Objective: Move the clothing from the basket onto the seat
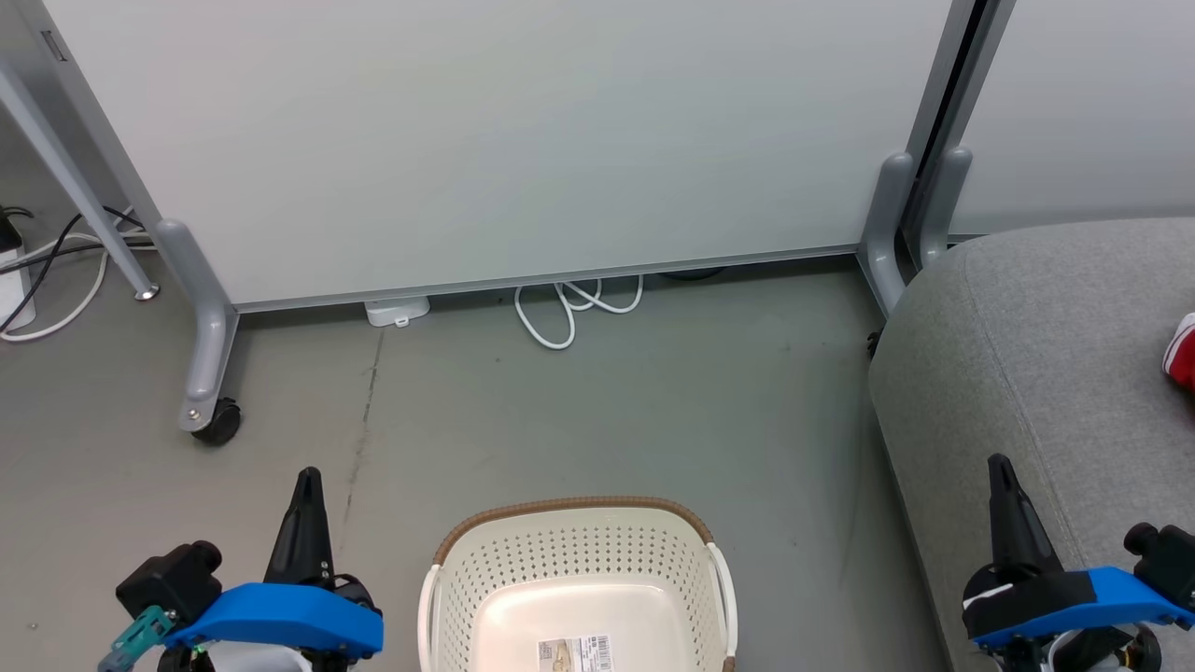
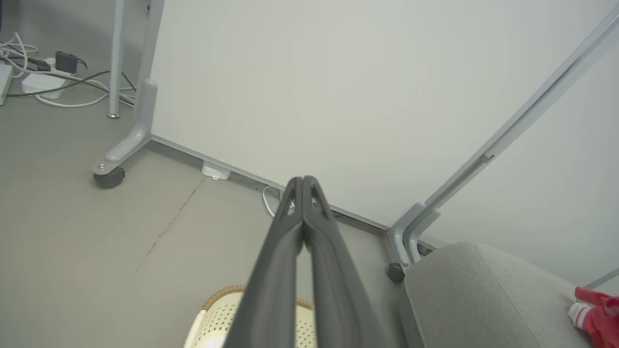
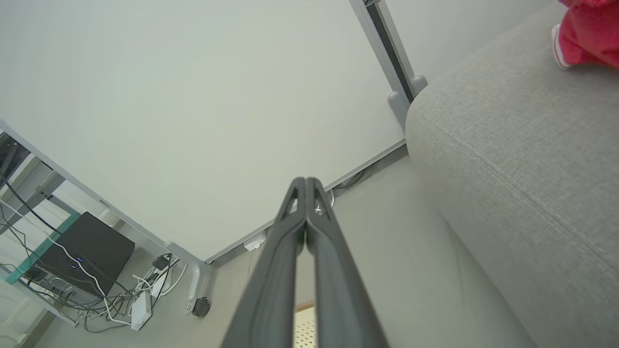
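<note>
The clothing [image 1: 1182, 362] (just a red fold with white trim shows) lies on the seat [image 1: 1027, 355], well to the right of the basket [image 1: 579, 511] and farther back. The basket stands on the floor [image 1: 653, 411], a sticker [image 1: 574, 651] on its pale bottom. The seat stands right of the basket, apart from it. The left tool [image 1: 308, 481] hangs left of the basket, fingers pressed together on nothing. The right tool [image 1: 1001, 465] hangs right of the basket, over the seat's edge, likewise closed and holding nothing. Behind the basket stands a pale panel [image 1: 513, 140] on castors, a white cable [image 1: 569, 313] looped at its foot.
</note>
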Motion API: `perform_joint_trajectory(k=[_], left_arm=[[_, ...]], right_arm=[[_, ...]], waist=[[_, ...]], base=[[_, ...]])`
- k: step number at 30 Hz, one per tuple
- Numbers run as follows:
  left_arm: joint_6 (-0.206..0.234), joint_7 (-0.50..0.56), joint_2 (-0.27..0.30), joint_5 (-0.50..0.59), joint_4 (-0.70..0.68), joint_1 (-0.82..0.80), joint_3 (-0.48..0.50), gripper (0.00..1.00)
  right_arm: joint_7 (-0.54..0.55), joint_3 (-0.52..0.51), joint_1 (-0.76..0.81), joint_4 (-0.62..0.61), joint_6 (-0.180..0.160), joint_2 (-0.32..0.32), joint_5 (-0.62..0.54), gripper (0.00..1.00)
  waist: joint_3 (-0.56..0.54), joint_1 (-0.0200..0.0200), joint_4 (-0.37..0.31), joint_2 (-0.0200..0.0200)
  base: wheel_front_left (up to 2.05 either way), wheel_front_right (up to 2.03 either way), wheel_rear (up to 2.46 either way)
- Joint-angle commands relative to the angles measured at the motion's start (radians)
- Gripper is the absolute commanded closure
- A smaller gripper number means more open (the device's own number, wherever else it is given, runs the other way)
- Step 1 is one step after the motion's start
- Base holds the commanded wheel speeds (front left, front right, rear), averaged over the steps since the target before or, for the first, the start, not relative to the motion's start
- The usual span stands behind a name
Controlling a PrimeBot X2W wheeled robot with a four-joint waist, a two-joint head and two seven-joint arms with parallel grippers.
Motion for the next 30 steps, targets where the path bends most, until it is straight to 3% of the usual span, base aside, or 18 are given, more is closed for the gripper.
perform_joint_trajectory(k=[1, 30], left_arm=[[-0.003, 0.01, 0.0, -0.046, -0.019, -0.028, 0.009, 1.0], [-0.013, 0.104, 0.0, -0.431, -0.04, -0.04, 0.057, 1.0]], right_arm=[[0.009, -0.001, -0.018, -0.019, 0.0, -0.005, 0.044, 1.0], [0.105, -0.004, -0.027, -0.036, 0.0, -0.007, 0.417, 1.0]], waist=[[0.0, 0.0, -0.001, -0.0001], [-0.002, 0.0, -0.014, -0.0001]], base=[[0.0, 0.0, 0.0], [0.0, 0.0, 0.0]])
